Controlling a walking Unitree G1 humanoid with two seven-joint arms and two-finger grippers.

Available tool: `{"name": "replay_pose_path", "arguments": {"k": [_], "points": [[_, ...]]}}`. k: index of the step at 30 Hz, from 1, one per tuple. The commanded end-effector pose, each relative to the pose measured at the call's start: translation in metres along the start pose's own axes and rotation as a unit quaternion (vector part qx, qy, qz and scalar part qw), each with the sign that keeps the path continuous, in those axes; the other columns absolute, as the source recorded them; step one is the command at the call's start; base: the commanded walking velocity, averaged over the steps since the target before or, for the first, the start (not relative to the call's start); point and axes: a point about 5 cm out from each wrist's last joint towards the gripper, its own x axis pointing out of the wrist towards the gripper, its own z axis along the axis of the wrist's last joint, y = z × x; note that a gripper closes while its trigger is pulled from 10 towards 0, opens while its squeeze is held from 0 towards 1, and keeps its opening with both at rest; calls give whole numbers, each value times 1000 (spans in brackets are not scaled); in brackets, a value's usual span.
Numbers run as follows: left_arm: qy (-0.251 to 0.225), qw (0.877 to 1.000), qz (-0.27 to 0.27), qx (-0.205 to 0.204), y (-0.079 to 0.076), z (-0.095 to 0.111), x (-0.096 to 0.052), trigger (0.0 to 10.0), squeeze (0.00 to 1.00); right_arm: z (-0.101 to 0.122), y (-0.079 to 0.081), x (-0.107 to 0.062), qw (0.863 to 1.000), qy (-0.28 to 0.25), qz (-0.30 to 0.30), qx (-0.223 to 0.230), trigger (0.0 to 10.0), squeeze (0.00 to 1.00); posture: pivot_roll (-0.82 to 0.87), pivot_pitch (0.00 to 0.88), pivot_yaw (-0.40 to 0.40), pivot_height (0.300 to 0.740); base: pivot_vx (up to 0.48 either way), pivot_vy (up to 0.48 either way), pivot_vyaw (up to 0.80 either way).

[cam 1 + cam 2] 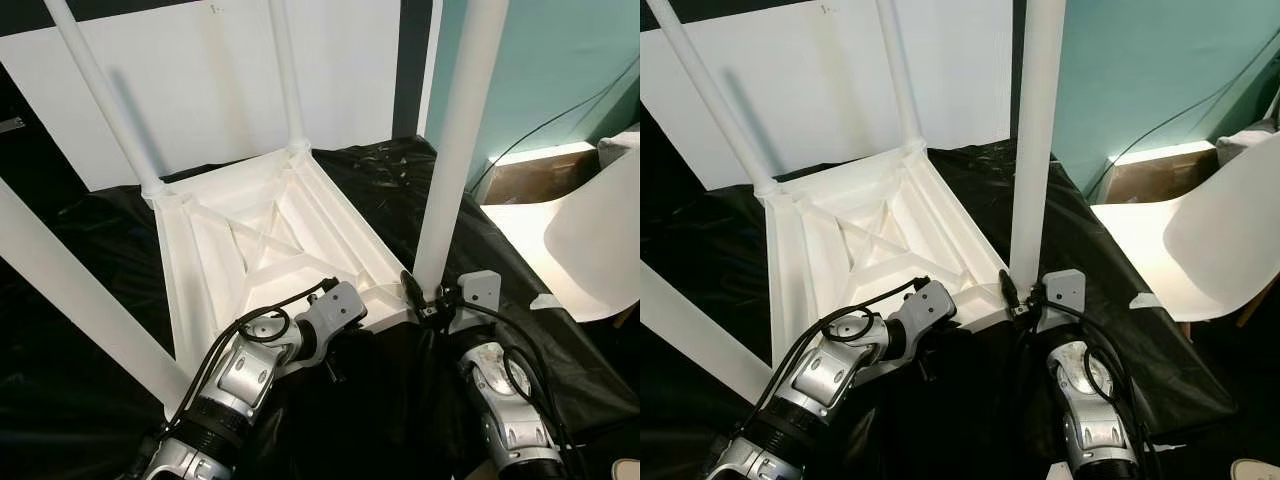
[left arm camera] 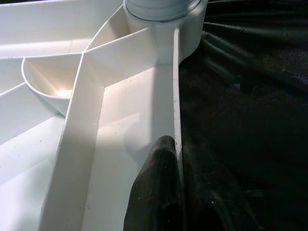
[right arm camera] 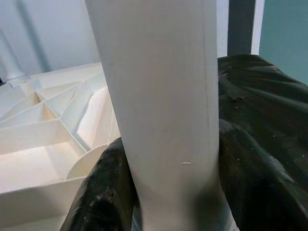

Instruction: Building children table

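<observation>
A white children's table (image 1: 265, 250) lies upside down on a black sheet (image 1: 100, 240), its ribbed underside facing up and its white legs standing upward. My right gripper (image 1: 425, 300) is shut on the near right leg (image 1: 458, 140) at its base by the corner socket. In the right wrist view its black fingers (image 3: 103, 192) wrap both sides of that leg (image 3: 163, 96). My left gripper (image 1: 335, 350) sits at the table's near edge. The left wrist view shows a black finger (image 2: 159, 187) inside the thin rim (image 2: 175, 96) and the other outside, pinching it.
A white chair (image 1: 590, 230) stands close on the right, with a brown box (image 1: 535, 175) and a cable behind it by the teal wall. A large white board (image 1: 200, 80) leans behind the table. The near left leg (image 1: 70, 290) slants across the left side.
</observation>
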Motion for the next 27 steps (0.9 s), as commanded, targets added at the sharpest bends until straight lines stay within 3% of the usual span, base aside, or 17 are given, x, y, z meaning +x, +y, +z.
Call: {"name": "replay_pose_path", "arguments": {"k": [1, 4, 5, 11, 14, 18, 23, 24, 25, 27], "points": [[73, 994, 44, -70, -4, -46, 2, 10000, 0, -6, 9, -3, 998, 23, 55, -3, 10000, 1000, 25, 0, 38, 740, 0, 0, 0], [74, 994, 45, -71, -3, -47, 3, 10000, 0, -4, 14, -1, 988, 27, 151, -1, 10000, 1000, 25, 0, 36, 740, 0, 0, 0], [74, 994, 46, -71, -2, -47, 2, 10000, 0, -4, 11, 0, 985, 30, 170, -3, 10000, 0, 25, 0, 36, 740, 0, 0, 0], [73, 994, 46, -71, -2, -47, 3, 10000, 0, 1, -7, 8, 974, 34, 221, -30, 10000, 0, 21, 0, 34, 740, 0, 0, 0], [73, 994, 45, -70, -2, -46, 4, 10000, 0, 8, -23, 24, 965, 41, 250, -62, 10000, 0, 15, 0, 34, 740, 0, 0, 0], [72, 994, 46, -69, -1, -45, 5, 10000, 0, 8, -26, 33, 958, 48, 267, -95, 10000, 0, 16, 0, 34, 740, 0, 0, 0], [71, 994, 46, -68, -1, -45, 5, 10000, 0, 8, -25, 35, 952, 51, 284, -103, 10000, 0, 20, 0, 33, 740, 0, 0, 0], [71, 994, 47, -68, -1, -45, 4, 10000, 0, 7, -23, 35, 941, 58, 317, -105, 0, 0, 23, 0, 34, 740, 0, 0, 0], [72, 994, 49, -69, -1, -46, 4, 10000, 0, 6, -21, 34, 931, 65, 345, -101, 0, 0, 32, 0, 32, 740, 0, 0, 0], [73, 994, 50, -71, -1, -48, 3, 10000, 0, 4, -20, 31, 925, 77, 362, -89, 0, 0, 32, 0, 32, 740, 0, 0, 0]]}}
